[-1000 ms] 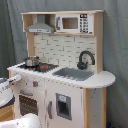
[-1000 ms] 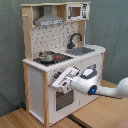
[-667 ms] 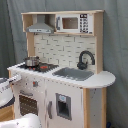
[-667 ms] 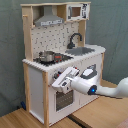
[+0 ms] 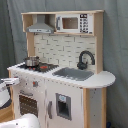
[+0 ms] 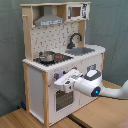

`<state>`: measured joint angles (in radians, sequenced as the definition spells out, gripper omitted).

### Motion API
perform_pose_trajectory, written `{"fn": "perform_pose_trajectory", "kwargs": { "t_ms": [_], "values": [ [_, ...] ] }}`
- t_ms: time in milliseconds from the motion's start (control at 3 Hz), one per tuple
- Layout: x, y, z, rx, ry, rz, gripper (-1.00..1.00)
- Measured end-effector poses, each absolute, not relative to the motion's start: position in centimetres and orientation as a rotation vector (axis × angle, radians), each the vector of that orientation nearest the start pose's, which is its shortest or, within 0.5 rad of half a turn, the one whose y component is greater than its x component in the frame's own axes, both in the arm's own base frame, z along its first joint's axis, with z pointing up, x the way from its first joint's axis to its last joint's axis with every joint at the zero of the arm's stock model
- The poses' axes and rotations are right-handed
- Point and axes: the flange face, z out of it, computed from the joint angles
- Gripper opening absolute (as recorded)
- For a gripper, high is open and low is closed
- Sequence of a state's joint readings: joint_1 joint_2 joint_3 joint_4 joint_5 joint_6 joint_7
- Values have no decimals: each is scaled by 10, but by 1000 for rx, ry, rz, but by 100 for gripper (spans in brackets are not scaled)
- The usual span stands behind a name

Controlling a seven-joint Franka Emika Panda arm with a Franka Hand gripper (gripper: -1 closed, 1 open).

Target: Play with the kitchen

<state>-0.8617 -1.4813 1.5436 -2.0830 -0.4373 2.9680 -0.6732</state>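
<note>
The kitchen [image 5: 75,102] [image 6: 35,85] is a white and light-wood toy unit, seen in both exterior views. On its stovetop stands a metal pot [image 5: 31,61] [image 6: 46,56]. A black faucet [image 5: 86,58] [image 6: 75,39] arches over the grey sink [image 5: 74,74] [image 6: 82,50]. A hood [image 5: 40,27] and a small microwave [image 5: 75,23] sit on top. My gripper [image 6: 59,82] [image 5: 11,81] is held against the front panel below the stovetop, just above the oven door [image 6: 62,100] [image 5: 28,104].
My white arm [image 6: 95,87] reaches in from the second exterior view's right, across the cabinet front. A wooden table surface [image 6: 100,115] lies under it. A grey curtain [image 5: 117,45] hangs behind the kitchen. Another white part of the arm [image 5: 22,121] shows at the first exterior view's bottom left.
</note>
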Motion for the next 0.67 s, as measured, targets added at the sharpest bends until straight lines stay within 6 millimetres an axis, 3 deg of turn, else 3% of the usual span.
{"fn": "perform_pose_trajectory", "kwargs": {
  "t_ms": [667],
  "values": [
    [298,521,336,534,1466,578,100]
  ]
}}
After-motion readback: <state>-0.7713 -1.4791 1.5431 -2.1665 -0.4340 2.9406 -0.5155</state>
